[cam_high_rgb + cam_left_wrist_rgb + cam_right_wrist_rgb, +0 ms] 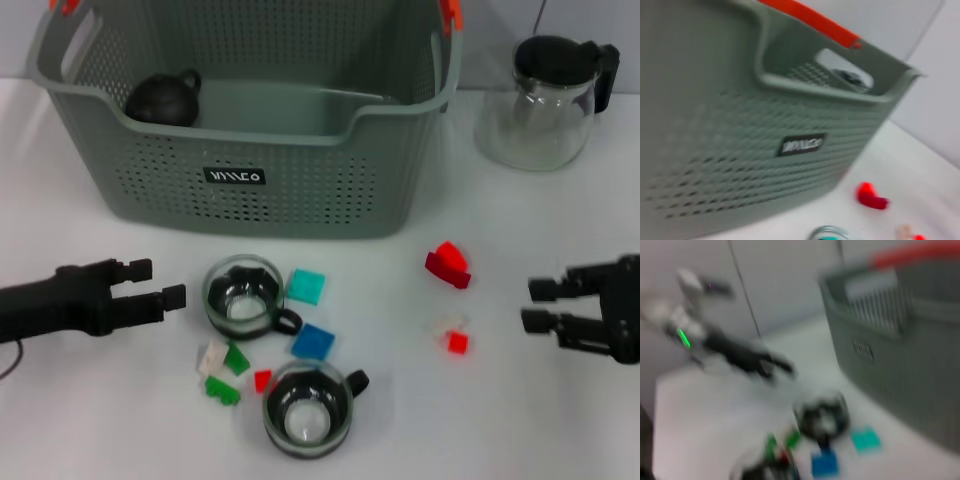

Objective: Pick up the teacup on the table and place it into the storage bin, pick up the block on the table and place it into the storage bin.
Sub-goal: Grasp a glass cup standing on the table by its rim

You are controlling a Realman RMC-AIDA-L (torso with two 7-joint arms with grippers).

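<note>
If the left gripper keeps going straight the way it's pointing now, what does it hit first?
Most likely the nearer-bin teacup: the left gripper, fingers open, points across the table straight at its rim. Height is unclear in the head view, so it might pass above.

Two glass teacups point(243, 296) upright before grey-green bin point(260, 190); blocks point(306, 286) apparently scattered.

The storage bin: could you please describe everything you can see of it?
The storage bin is a large grey-green plastic basket with perforated walls, handle cut-outs, orange corner clips and a small black label on its front. It stands upright on the white table, at the far side. A dark round object lies inside, in its left corner. Neither pincer touches it.
</note>
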